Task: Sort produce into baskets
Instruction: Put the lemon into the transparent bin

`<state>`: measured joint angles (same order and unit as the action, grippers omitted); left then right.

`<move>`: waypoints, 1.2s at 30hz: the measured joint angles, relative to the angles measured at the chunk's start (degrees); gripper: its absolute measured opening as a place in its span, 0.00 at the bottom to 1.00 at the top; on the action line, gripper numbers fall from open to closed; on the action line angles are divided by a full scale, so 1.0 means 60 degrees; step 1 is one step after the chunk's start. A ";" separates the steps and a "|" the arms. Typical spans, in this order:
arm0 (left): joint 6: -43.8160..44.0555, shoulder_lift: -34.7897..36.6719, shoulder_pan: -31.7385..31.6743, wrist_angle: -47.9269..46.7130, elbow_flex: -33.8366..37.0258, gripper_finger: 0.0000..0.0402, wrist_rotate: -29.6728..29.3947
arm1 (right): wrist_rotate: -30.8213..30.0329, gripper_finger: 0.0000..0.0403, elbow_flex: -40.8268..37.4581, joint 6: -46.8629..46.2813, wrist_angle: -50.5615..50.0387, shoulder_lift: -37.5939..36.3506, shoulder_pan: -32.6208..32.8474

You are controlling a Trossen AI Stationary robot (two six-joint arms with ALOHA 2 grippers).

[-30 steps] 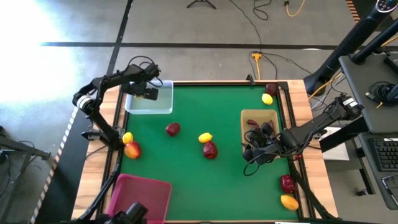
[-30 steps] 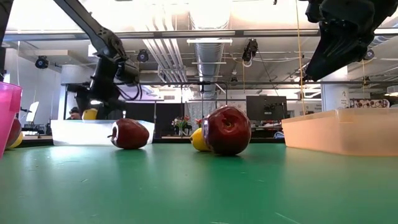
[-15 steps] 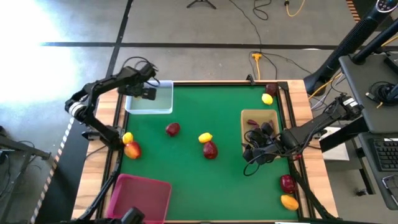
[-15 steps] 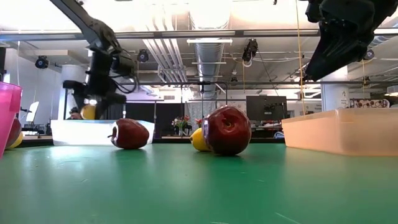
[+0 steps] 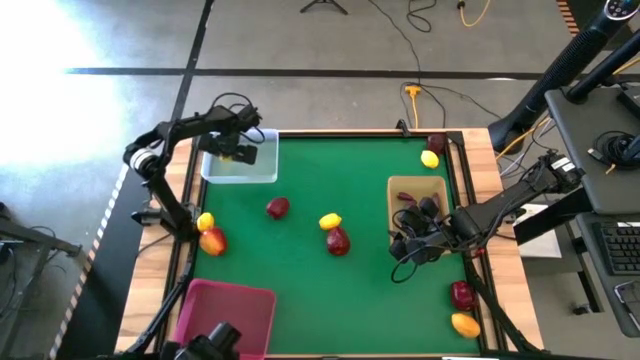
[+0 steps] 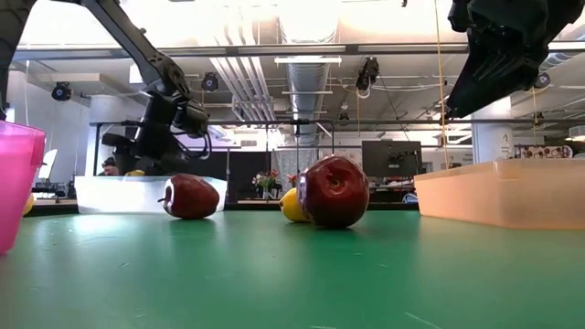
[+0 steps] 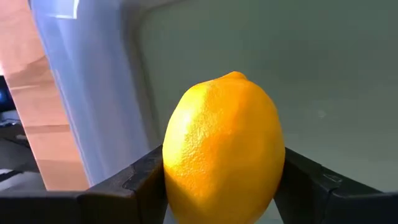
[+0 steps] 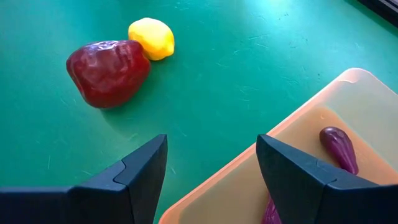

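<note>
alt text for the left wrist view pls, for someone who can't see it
A yellow lemon fills the middle of the picture, gripped between the left gripper's two dark fingers. Behind it is the pale inside of a clear plastic bin, and past the bin's wall a strip of the wooden table edge.

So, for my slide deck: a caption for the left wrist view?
Left gripper holds a lemon over the clear bin.
</note>
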<state>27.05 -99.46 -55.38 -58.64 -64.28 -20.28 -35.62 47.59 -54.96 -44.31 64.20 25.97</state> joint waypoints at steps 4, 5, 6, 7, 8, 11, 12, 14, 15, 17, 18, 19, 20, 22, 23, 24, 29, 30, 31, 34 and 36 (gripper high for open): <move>-0.0109 -0.0100 -0.0134 -0.0321 0.0030 0.62 0.0045 | 0.0000 0.60 0.0000 -0.0004 0.0015 0.0000 -0.0003; -0.0105 -0.0099 -0.0134 -0.0308 0.0030 0.64 0.0033 | -0.0001 0.60 0.0000 0.0002 0.0018 0.0000 -0.0003; -0.0102 -0.0071 -0.0133 -0.0287 0.0024 0.66 0.0039 | -0.0003 0.60 0.0000 0.0007 0.0016 0.0000 -0.0003; -0.0103 -0.0035 -0.0127 -0.0312 -0.0005 0.68 0.0041 | -0.0003 0.60 0.0000 0.0004 0.0018 0.0000 -0.0003; -0.0105 -0.0011 -0.0125 -0.0392 -0.0061 0.70 0.0044 | 0.0000 0.60 0.0000 0.0000 0.0018 0.0000 -0.0003; -0.0334 0.0084 -0.0065 -0.0993 -0.0456 0.75 0.0046 | 0.0000 0.60 0.0000 0.0007 0.0018 0.0000 -0.0003; -0.0419 0.0157 -0.0001 -0.1287 -0.0649 0.76 0.0041 | -0.0002 0.60 0.0000 0.0002 0.0018 0.0000 -0.0003; -0.0511 0.0340 0.0214 -0.2089 -0.1166 0.78 0.0041 | -0.0001 0.60 0.0000 -0.0002 0.0018 0.0000 -0.0003; -0.0509 0.0445 0.0375 -0.2520 -0.1464 0.78 0.0046 | -0.0001 0.60 0.0000 0.0005 0.0018 0.0000 -0.0003; -0.0388 0.0700 0.0809 -0.3270 -0.2041 0.78 0.0043 | 0.0000 0.60 0.0000 0.0003 0.0018 0.0000 0.0000; -0.0364 0.0857 0.1142 -0.3515 -0.2317 0.77 0.0037 | 0.0000 0.60 0.0000 -0.0007 0.0019 0.0000 -0.0003; -0.0352 0.1022 0.1507 -0.3554 -0.2547 0.77 0.0033 | -0.0003 0.60 0.0000 -0.0004 0.0022 0.0000 -0.0003; -0.0326 0.1203 0.1937 -0.3452 -0.2701 0.76 0.0043 | 0.0000 0.60 0.0000 0.0003 0.0018 0.0000 -0.0003; -0.0276 0.1579 0.2993 -0.2924 -0.2838 0.75 0.0048 | -0.0002 0.60 0.0000 0.0003 0.0020 0.0000 -0.0003; -0.0345 0.1738 0.3551 -0.2492 -0.2841 0.75 0.0056 | 0.0000 0.60 0.0000 -0.0006 0.0021 0.0000 -0.0003; -0.0510 0.1881 0.4144 -0.1964 -0.2793 0.74 0.0055 | 0.0000 0.60 0.0000 -0.0002 0.0018 0.0000 -0.0003; -0.1558 0.2159 0.7070 0.1554 -0.1805 0.73 0.0057 | -0.0005 0.60 0.0000 -0.0013 0.0034 0.0000 -0.0003; -0.1813 0.2095 0.7596 0.2414 -0.1521 0.72 0.0064 | -0.0041 0.60 0.0000 -0.0076 0.0101 0.0000 -0.0004; -0.2100 0.2017 0.8087 0.3278 -0.1259 0.72 0.0070 | -0.0069 0.60 0.0000 -0.0083 0.0221 0.0000 -0.0021; -0.2766 0.1564 0.9093 0.5405 -0.0568 0.71 0.0099 | -0.0098 0.60 0.0000 0.0011 0.0429 0.0000 -0.0021; -0.2838 0.1168 0.9326 0.6227 -0.0339 0.71 0.0120 | -0.0094 0.60 0.0000 0.0011 0.0606 0.0000 -0.0021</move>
<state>10.02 -92.45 0.58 -21.28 -66.31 -19.55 -36.18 47.59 -54.89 -40.68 64.20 25.85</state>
